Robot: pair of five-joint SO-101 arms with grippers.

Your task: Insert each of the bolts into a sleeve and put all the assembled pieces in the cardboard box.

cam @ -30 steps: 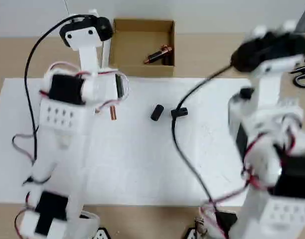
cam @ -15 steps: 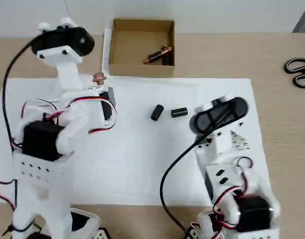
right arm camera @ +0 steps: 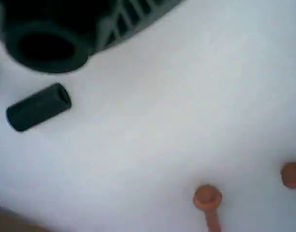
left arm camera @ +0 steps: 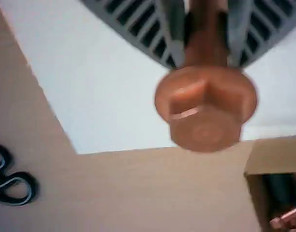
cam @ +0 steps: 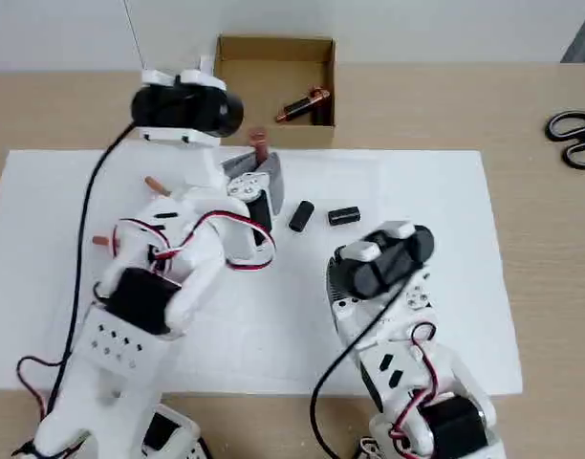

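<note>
- Left gripper (cam: 257,168): closed on a copper hex bolt (left arm camera: 206,108). The shank is pinched between the grey fingers (left arm camera: 173,29) and the head sticks out past them. It sits over the far edge of the white sheet (cam: 445,316), near the cardboard box (cam: 237,91).
- The box stands at the far edge of the worktop (cam: 522,105). Two assembled pieces lie in its right half.
- Left sleeve (cam: 301,216) and right sleeve (cam: 343,216), both black, lie apart on the sheet, toward the middle of its far edge.
- First loose bolt (cam: 157,184) and second loose bolt (cam: 101,241) lie on the sheet's left part.
- Right gripper (right arm camera: 85,29): how far open cannot be told. A sleeve end (right arm camera: 46,46) shows right against it; held or not is unclear.
- Scissors (cam: 574,134) lie at the worktop's right edge.
</note>
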